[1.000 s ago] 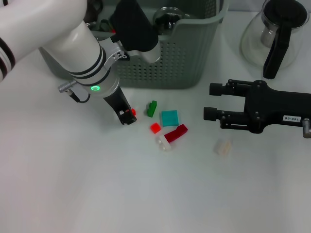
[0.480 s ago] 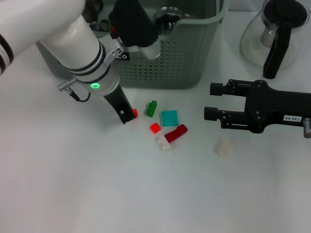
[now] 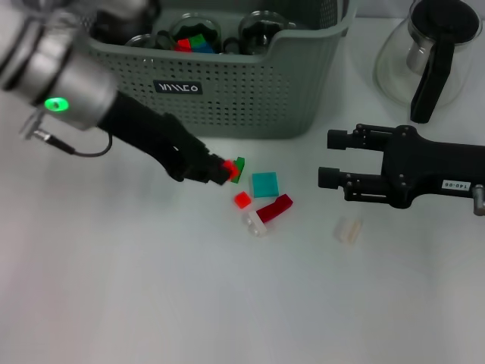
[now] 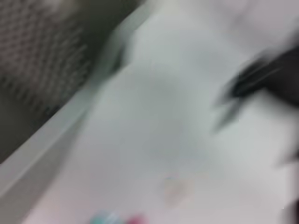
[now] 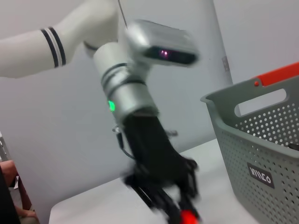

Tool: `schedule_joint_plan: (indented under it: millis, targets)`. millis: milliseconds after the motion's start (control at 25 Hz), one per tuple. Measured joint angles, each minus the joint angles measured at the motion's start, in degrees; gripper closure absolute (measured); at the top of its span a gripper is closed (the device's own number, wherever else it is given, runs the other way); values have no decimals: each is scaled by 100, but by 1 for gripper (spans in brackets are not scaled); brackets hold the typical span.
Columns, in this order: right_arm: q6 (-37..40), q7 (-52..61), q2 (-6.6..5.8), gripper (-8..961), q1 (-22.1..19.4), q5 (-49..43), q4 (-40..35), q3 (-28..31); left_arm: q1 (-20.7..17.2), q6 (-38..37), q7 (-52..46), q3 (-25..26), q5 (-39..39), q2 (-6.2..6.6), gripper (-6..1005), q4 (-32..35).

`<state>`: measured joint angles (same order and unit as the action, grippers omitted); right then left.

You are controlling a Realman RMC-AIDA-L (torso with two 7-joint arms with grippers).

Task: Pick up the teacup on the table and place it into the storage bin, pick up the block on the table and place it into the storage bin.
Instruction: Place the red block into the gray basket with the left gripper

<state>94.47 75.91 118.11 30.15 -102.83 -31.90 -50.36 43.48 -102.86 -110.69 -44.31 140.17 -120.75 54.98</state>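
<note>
Seemingly, left tool (image 3: 220, 170) gripping red block (image 3: 228, 166)

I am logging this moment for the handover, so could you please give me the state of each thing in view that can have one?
left gripper: shut on the small red block, well above the table.
right gripper: open, empty, beside the blocks.
storage bin: upright, holds glassware and coloured blocks.
glass carafe: upright on the table.
dark red block: lying on the table.

— Left gripper (image 3: 221, 171)?
— Swung up and outstretched, still pointing down at a slant; small red block (image 3: 227, 166) pinched between fingertips, carried clear of the table.
— Storage bin (image 3: 250, 83)?
— Uncovered; label and contents now showing.
</note>
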Motion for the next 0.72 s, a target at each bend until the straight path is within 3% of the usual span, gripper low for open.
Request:
schedule_joint_plan:
  millis: [80, 200, 280, 520, 640, 720]
  targets:
    - [-11, -2, 5, 211, 6, 0, 0, 0, -23, -693, 827, 695, -820, 327, 821, -725]
    - [-13, -3, 9, 211, 20, 0, 0, 0, -93, -1225, 1438, 1160, -1870, 766, 814, -1657]
    - [-9, -7, 9, 211, 25, 0, 0, 0, -182, -1309, 1474, 1302, -2658, 931, 810, -1999]
    - [14, -13, 10, 211, 26, 0, 0, 1, -338, -1122, 517, 2033, -4829, 956, 798, -2030]
    - [17, -14, 20, 211, 37, -3, 0, 0, -168, -548, 13, 1904, -4918, 1031, 792, -1663]
    - [17, -15, 26, 211, 52, -7, 0, 1, -15, 197, -381, 1469, -4589, 1071, 788, -1245]
